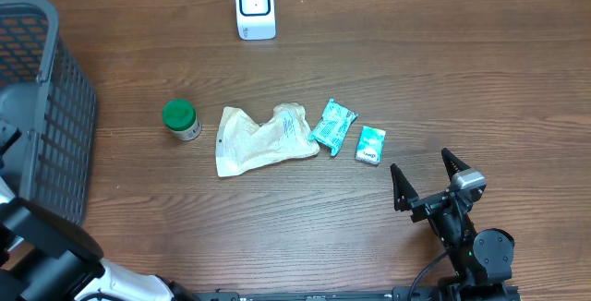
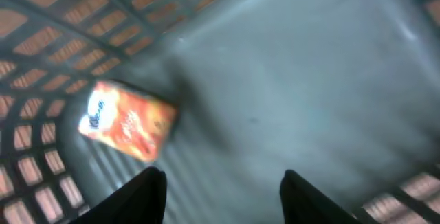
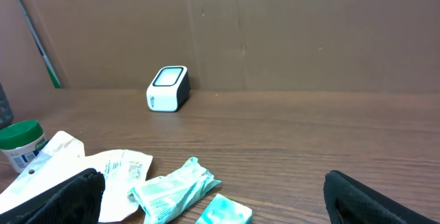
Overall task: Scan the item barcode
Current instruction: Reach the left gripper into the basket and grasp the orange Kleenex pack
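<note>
Only my left wrist view shows the blurred orange packet [image 2: 127,128] on the floor of the basket [image 2: 309,80], beyond my left gripper [image 2: 223,200], jaws apart and empty. Overhead, my right gripper [image 1: 427,176] stands wide open, well apart from the scanner [image 1: 255,7].

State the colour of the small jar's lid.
The lid is green, clearest in the overhead view.

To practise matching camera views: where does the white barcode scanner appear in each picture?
Overhead: white scanner at top centre.
Left wrist: not in it.
Right wrist: left of centre, at mid-height.
Shared landmark: green-lidded jar, seen in the overhead and right wrist views.
</note>
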### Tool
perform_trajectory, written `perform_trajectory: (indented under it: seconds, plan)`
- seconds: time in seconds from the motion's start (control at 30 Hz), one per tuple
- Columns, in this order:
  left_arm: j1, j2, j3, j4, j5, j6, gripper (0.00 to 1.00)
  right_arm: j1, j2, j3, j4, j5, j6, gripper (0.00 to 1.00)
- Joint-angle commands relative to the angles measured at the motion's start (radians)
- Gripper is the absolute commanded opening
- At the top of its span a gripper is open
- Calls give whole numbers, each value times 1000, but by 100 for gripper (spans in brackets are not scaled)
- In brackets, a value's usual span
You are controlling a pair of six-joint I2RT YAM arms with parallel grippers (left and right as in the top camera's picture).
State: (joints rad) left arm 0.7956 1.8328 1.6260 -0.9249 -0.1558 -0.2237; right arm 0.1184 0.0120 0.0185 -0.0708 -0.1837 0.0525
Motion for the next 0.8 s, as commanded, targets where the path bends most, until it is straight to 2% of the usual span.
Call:
perform_trajectory:
  seconds: [0.0, 0.1, 0.2, 0.3, 0.77]
  plan:
    - [43, 17, -63, 66, -35, 154, 60, -2, -9, -11, 6, -4, 3, 100]
    - [64, 36, -105, 124, -35, 205, 65, -2, -9, -11, 6, -4, 3, 100]
    - [71, 66, -114, 137, -42, 275, 66, -2, -9, -11, 6, -4, 3, 100]
    - [83, 105, -114, 141, -84, 280, 65, -2, -9, -11, 6, -4, 3, 100]
    - [122, 243, -114, 154, -148, 280, 52, -2, -9, -11, 6, -4, 3, 100]
